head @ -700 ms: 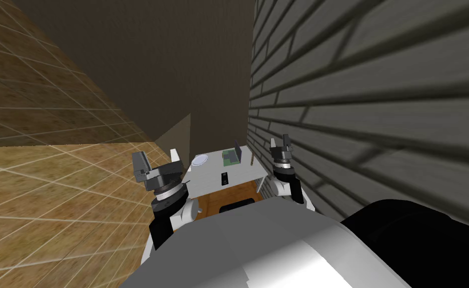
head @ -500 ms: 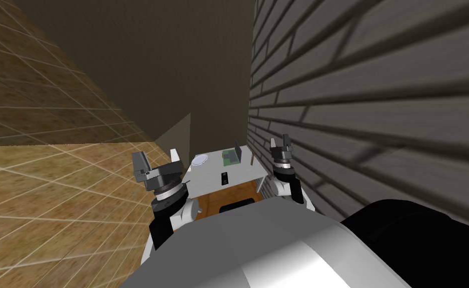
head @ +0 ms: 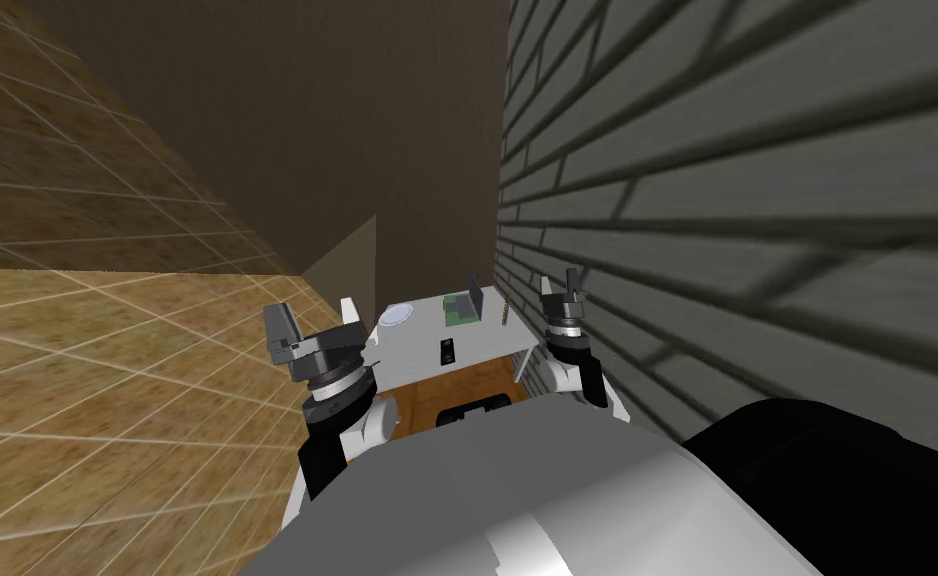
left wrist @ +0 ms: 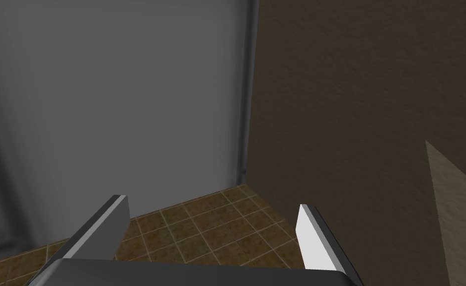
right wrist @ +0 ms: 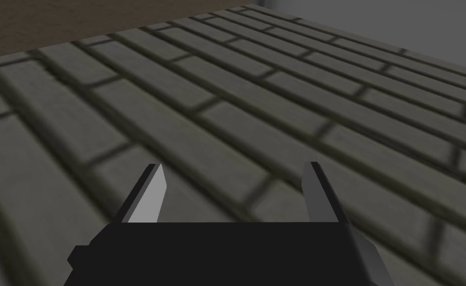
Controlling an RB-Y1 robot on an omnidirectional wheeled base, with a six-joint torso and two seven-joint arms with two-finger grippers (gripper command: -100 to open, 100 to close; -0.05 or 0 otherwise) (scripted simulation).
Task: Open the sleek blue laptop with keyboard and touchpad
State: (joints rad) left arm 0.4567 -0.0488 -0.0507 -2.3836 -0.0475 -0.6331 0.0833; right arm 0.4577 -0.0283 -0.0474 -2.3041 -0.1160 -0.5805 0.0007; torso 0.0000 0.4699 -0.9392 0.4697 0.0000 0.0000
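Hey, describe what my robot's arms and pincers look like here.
The left arm and right arm are white with black joints and grey wrist rings. The left pincer and right pincer each carry two thin, light grey blade fingers on a dark box.

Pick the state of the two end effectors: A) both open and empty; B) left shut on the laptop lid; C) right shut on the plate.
A: the left end effector and right end effector each stand open with nothing held; the laptop sits untouched on the table.
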